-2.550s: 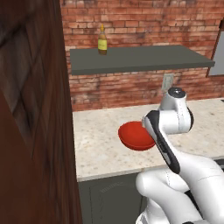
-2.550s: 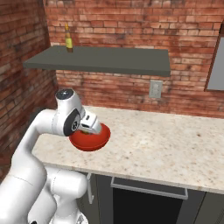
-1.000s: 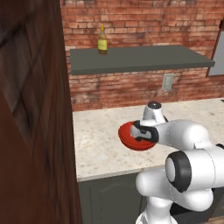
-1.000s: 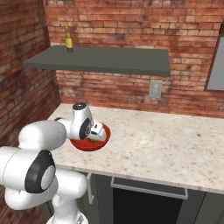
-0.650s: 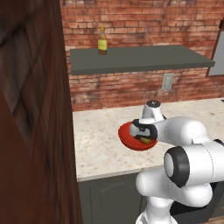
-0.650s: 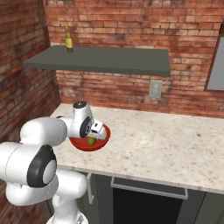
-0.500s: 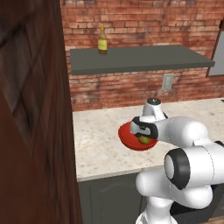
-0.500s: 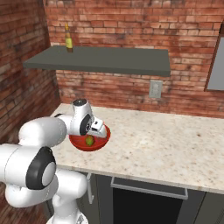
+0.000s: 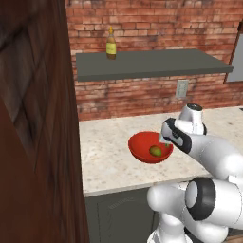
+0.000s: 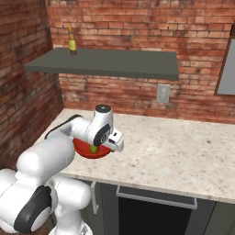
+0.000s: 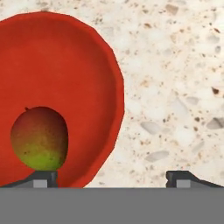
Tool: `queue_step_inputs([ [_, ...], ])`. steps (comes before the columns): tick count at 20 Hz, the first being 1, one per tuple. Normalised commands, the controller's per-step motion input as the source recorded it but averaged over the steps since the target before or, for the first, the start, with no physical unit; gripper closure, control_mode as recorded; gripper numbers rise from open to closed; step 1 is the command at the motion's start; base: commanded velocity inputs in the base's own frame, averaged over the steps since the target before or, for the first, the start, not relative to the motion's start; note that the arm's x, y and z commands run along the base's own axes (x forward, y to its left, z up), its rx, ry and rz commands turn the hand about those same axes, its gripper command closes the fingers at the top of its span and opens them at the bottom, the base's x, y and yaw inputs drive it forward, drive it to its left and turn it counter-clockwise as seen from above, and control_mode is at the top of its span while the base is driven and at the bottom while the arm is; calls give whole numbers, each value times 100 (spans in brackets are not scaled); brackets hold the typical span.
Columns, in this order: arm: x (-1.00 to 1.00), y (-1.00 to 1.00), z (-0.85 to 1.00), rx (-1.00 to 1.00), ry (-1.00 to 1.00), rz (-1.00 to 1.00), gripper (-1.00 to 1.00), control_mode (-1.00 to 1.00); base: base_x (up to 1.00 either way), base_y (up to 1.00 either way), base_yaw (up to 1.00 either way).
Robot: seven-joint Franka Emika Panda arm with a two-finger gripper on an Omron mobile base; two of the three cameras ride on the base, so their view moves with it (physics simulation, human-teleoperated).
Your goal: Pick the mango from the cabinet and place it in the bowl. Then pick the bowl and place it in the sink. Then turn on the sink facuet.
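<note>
The oval, red-blushed mango [image 11: 39, 138] is lying inside the glossy red bowl [image 11: 74, 70] on the speckled stone counter [image 11: 175, 87]. The gripper [image 11: 111, 177] is hovering above, fingers spread wide, gripping nothing.

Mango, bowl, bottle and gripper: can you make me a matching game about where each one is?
Things:
1. mango
2. bowl
3. bottle
4. gripper

Places:
A. on the grey shelf
B. on the speckled counter
C. inside the red bowl
D. just above the bowl's rim, open

Pairs: 1-C, 2-B, 3-A, 4-D
</note>
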Motion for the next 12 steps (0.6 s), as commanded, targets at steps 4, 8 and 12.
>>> queue_step_inputs([
  [4, 10, -13, -42, 18, 12, 0, -100, -100, 0, 0, 0],
  [8, 45, 0, -50, 14, 7, 0, -100, -100, 0, 0, 0],
  [12, 28, 0, -21, 9, 0, 0, -100, -100, 0, 0, 0],
])
